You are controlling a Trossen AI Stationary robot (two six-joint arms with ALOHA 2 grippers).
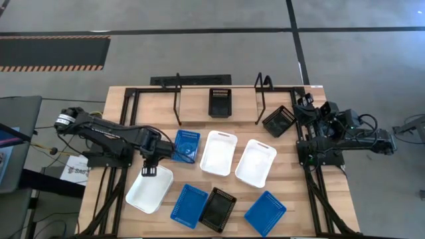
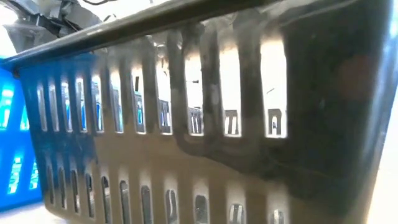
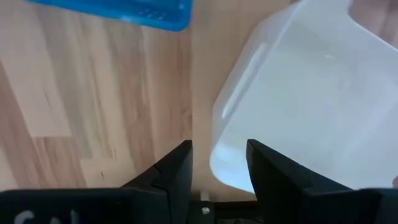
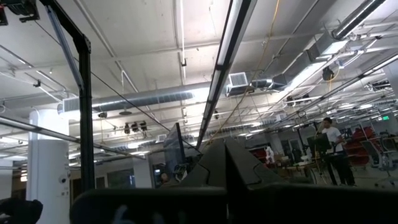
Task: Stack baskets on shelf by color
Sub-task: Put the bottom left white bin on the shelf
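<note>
My left gripper (image 1: 147, 171) points down, open, over the far edge of a white basket (image 1: 149, 189) at the near left. In the left wrist view one finger (image 3: 177, 168) stands outside the basket's wall and the other (image 3: 267, 174) inside. Two more white baskets (image 1: 218, 153) (image 1: 255, 162) lie mid-table. Blue baskets (image 1: 186, 146) (image 1: 189, 204) (image 1: 265, 214) and a black one (image 1: 218, 209) lie flat on the table. One black basket (image 1: 221, 103) sits in the shelf (image 1: 178, 99); another (image 1: 279, 121) leans at its right end. My right gripper (image 4: 225, 163) is shut, folded back at the right edge and pointing up. My left gripper stands astride the white basket's far wall (image 3: 214, 118) near a corner, coming from above with one finger inside and one outside. The basket lies flat on the table. I cannot tell whether either finger touches the wall.
The low view is filled by a black basket's slotted wall (image 2: 186, 124), with a blue basket (image 2: 12, 143) at its left. A black frame (image 1: 126, 99) edges the table on both sides. Bare wood (image 3: 93, 112) lies beside the white basket.
</note>
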